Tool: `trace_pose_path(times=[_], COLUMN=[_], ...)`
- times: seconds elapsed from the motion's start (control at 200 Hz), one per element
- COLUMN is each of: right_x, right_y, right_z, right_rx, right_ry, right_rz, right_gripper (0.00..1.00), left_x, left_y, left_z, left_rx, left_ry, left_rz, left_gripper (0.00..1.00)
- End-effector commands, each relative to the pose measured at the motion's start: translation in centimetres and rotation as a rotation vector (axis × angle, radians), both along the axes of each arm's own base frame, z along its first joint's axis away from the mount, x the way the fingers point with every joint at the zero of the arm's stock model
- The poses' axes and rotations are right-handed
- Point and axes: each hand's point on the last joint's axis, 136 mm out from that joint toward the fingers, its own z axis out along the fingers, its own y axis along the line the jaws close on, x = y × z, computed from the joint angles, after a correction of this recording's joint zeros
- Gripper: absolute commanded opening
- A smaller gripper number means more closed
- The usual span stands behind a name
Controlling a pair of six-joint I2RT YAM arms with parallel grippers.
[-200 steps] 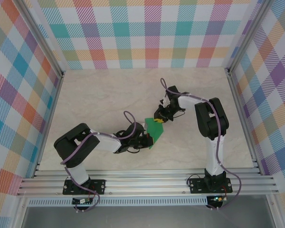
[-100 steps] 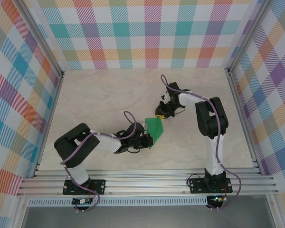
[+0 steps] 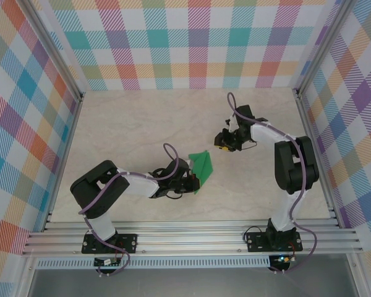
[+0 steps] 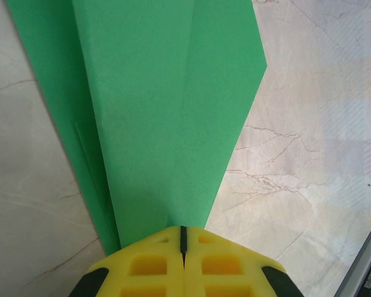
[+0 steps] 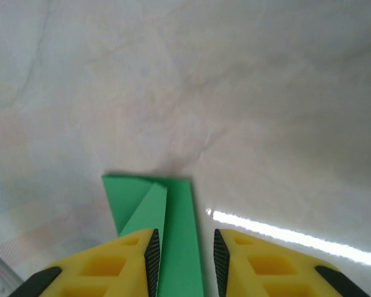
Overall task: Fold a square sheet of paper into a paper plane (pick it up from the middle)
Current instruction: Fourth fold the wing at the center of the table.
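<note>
The right gripper point(image 3: 222, 144) lets go of the far end of the green paper point(image 3: 201, 167), its jaws now parted. It pulls back to the right, well clear of the sheet, and the right arm swings out with it

No text, label, brand mark, number or sign can be read on any surface in these views.
</note>
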Motion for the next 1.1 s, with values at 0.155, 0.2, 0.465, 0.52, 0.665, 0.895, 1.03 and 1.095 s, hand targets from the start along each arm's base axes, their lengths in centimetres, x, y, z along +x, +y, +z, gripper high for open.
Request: trace_pose_path(times=[0.155,0.2,0.465,0.52,0.665,0.895,1.03,1.095], right_x=[-5.3,-5.9,-7.3,-7.4,-7.8,-8.5,-8.7,-8.9], right_y=[1.5,1.9,3.0,3.1,2.9,3.4,4.2,4.7], right_z=[-1.0,-1.0,-2.5,-2.5,-3.5,-3.9,-3.8,-3.6], right_rx=[0.122,0.148,0.161,0.163,0.147,0.156,0.177,0.193], right_ry=[0.094,0.108,0.158,0.156,0.184,0.203,0.211,0.211], right_rz=[0.065,0.077,0.102,0.098,0.091,0.107,0.124,0.137], right_gripper=[0.44,0.44,0.47,0.47,0.47,0.47,0.47,0.47], left_x=[-3.4,-3.4,-3.4,-3.4,-3.3,-3.5,-3.4,-3.4], left_y=[1.7,1.6,1.6,1.5,1.5,1.5,1.4,1.3], left_z=[-2.5,-2.3,-2.5,-2.5,-2.3,-2.4,-2.3,-2.3], left_rx=[0.165,0.163,0.158,0.157,0.152,0.152,0.149,0.144], left_ry=[0.115,0.112,0.115,0.115,0.112,0.117,0.117,0.118], left_rz=[-0.086,-0.088,-0.084,-0.085,-0.084,-0.087,-0.089,-0.089], left_gripper=[0.01,0.01,0.02,0.02,0.02,0.02,0.02,0.02])
